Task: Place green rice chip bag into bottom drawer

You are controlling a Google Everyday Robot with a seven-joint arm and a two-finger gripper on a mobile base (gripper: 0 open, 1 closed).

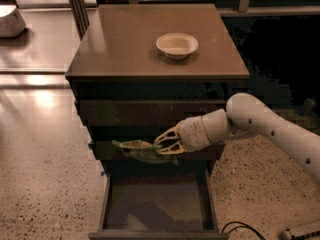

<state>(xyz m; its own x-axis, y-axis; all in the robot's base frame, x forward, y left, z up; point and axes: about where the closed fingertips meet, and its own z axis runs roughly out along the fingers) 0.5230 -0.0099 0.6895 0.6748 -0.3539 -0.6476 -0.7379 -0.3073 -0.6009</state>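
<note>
The green rice chip bag (140, 150) is a crinkled green foil bag with orange patches, held in front of the middle drawer, above the open bottom drawer. My gripper (164, 143) comes in from the right on a white arm and is shut on the bag's right end. The bottom drawer (157, 204) is pulled out below, a dark shallow tray with a flat floor, nothing in it. The bag hangs over the drawer's back part.
A round cream bowl (177, 45) sits on the brown cabinet top (120, 44). Two upper drawers are shut. A white robot base (10, 19) stands at the far left on the shiny floor. A dark cable (245, 228) lies at the lower right.
</note>
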